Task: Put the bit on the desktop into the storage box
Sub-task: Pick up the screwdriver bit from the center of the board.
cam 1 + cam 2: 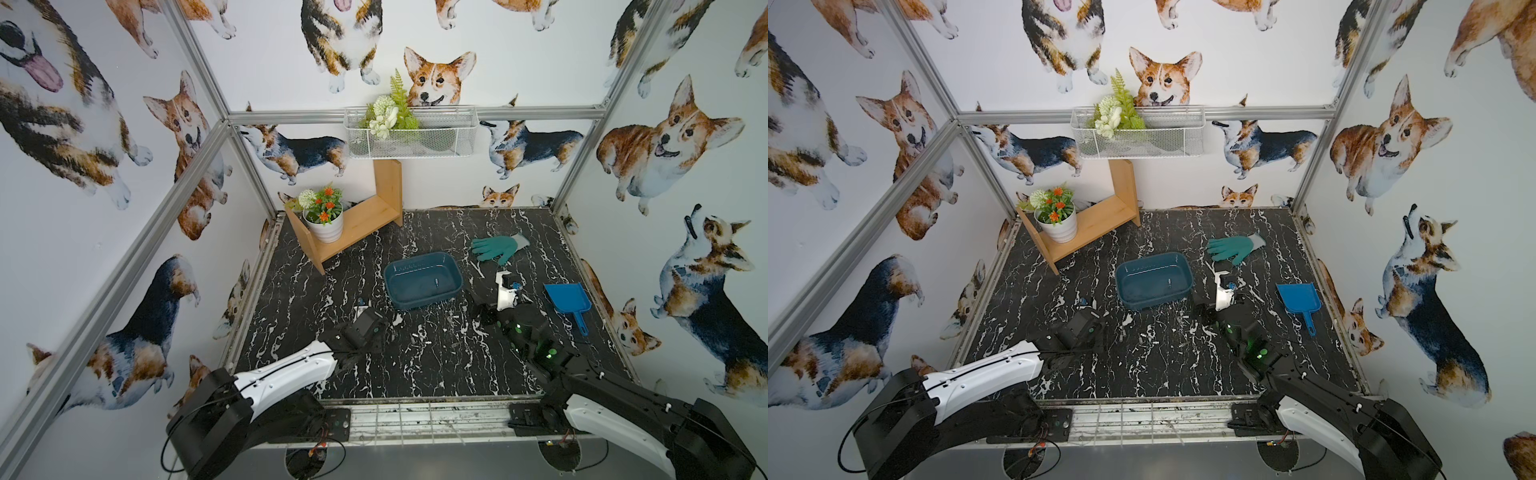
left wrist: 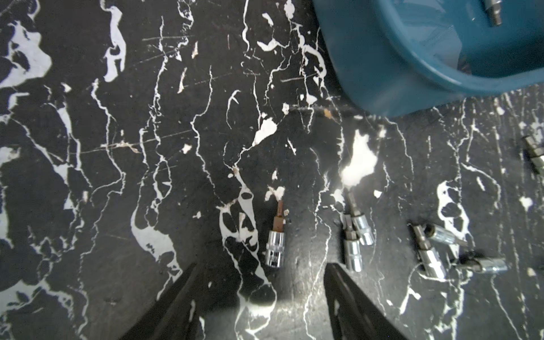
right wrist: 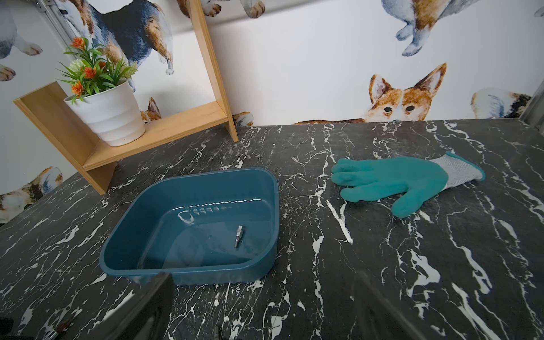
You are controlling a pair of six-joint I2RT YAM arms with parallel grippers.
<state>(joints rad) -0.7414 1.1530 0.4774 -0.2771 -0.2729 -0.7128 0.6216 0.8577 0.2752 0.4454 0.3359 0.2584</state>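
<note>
Several bits [image 2: 353,253] are lying loose on the desktop [image 2: 117,206], the nearest bit [image 2: 275,244] sitting just ahead of and between the left gripper's [image 2: 261,265] part-open, empty fingers [image 2: 179,303], box [image 2: 382,59] farther ahead; right gripper [image 3: 263,279] gaping empty; an off-centre pinch is risking rolling it aside.

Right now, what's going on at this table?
The left claw is open, lined up on a bit on the desktop, gripping nothing. One bit already lies in the box; several more bits lie loose on the desktop. The right claw is open and empty, near the box.
</note>
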